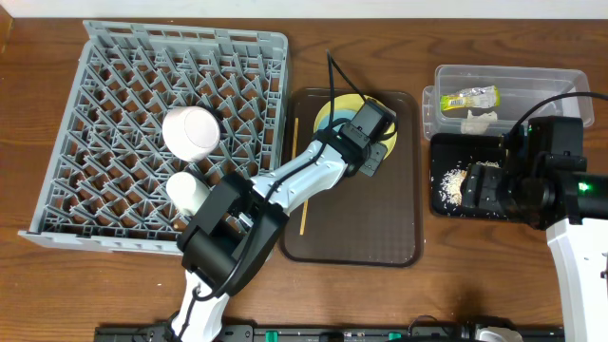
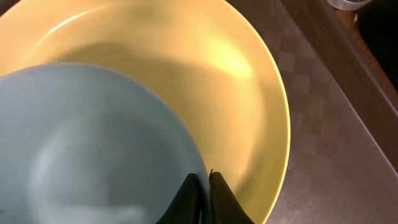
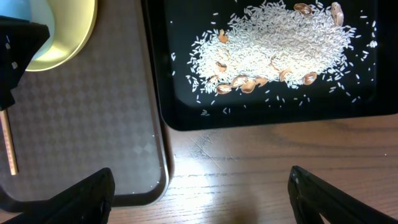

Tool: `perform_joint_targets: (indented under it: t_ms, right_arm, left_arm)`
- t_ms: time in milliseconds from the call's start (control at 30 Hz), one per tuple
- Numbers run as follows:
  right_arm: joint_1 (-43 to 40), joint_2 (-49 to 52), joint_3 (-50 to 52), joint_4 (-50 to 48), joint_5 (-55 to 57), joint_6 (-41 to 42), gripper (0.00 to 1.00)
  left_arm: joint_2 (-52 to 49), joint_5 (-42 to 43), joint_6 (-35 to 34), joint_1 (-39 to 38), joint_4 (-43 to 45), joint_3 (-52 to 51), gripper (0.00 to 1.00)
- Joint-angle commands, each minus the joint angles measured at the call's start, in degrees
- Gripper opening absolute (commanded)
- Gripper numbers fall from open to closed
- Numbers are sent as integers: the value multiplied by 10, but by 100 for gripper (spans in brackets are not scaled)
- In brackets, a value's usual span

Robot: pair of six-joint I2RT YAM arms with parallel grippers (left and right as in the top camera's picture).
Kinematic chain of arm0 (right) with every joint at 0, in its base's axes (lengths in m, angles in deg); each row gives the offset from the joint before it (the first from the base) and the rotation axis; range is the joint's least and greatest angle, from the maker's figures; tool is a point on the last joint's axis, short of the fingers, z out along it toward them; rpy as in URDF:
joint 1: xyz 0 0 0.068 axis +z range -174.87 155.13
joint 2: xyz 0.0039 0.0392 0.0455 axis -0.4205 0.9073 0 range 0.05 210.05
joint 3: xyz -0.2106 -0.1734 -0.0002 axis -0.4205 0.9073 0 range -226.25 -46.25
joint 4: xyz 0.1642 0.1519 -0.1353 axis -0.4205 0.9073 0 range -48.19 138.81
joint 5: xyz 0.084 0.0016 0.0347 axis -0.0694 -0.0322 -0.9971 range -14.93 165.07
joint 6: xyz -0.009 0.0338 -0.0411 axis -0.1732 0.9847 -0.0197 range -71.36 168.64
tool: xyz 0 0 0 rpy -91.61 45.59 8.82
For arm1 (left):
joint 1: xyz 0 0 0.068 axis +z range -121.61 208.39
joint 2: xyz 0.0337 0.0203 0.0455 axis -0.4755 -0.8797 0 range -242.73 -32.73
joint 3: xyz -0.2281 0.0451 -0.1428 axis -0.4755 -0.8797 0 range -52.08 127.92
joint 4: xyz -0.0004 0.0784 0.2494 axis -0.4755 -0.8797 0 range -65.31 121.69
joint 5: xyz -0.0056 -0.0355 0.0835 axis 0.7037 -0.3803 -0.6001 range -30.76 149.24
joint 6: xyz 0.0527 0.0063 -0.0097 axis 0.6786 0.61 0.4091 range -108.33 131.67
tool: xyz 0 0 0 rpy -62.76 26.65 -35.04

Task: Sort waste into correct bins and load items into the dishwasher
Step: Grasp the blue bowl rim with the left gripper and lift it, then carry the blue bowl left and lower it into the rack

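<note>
My left gripper [image 1: 370, 152] is over the brown serving tray, shut on the rim of the light blue bowl [image 2: 93, 143], which sits in the round yellow plate [image 2: 242, 81]. In the overhead view the bowl [image 1: 325, 122] and plate [image 1: 390, 142] show partly under the arm. A white bowl [image 1: 190, 133] and a small white cup [image 1: 190, 193] sit in the grey dish rack [image 1: 123, 66]. My right gripper [image 3: 202, 193] is open and empty above the table, just in front of the black tray [image 3: 186, 118] of rice crumbs [image 3: 280, 37]. The clear tub [image 1: 446, 76] holds the wrapper [image 1: 470, 97] and tissue [image 1: 480, 119].
The brown serving tray [image 1: 361, 228] lies between the rack and the bins. Wooden chopsticks [image 1: 304, 214] lie along its left side, partly under the left arm; one end shows in the right wrist view [image 3: 9, 143]. The right arm covers part of the black tray.
</note>
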Motion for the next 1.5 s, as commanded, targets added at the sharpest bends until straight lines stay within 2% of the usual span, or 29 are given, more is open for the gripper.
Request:
perform_joint_targets:
  t_ms: [0,233,400,500,733,967,1033,1233,1467]
  right_arm:
    - [-4,-3,-1,0,7,1,87]
    - [-4,-3,-1,0,7,-2,87]
    - [-4,-3,-1,0,7,-2,87]
    - [-4,-3,-1,-2,7,-2,87]
    - [-4,-3,-1,-4,7,-2,87]
    - [-4,-3,-1,-5,7,-2,87]
    - [-4,-3,-1,-4,7,-2,87]
    - [-4,-3,-1,-5,7,-2,87]
    - [-4,-3,-1,-5,7,-2,87]
  left_arm:
    - [39,-3,-2,2,-6,2,6]
    - [156,-3,-2,28,-45,2,6]
    - [238,19,-2,97,-70,2,6]
    - [261,121,-2,163,-73,2,6]
    - [245,422,-3,325,-66,2,6]
    - [205,663,-7,425,-31,2,6]
    - [189,695,-7,443,-25,2,6]
    - [138,719,-30,483,-14,2,6]
    - [79,760,-49,501,7,2,6]
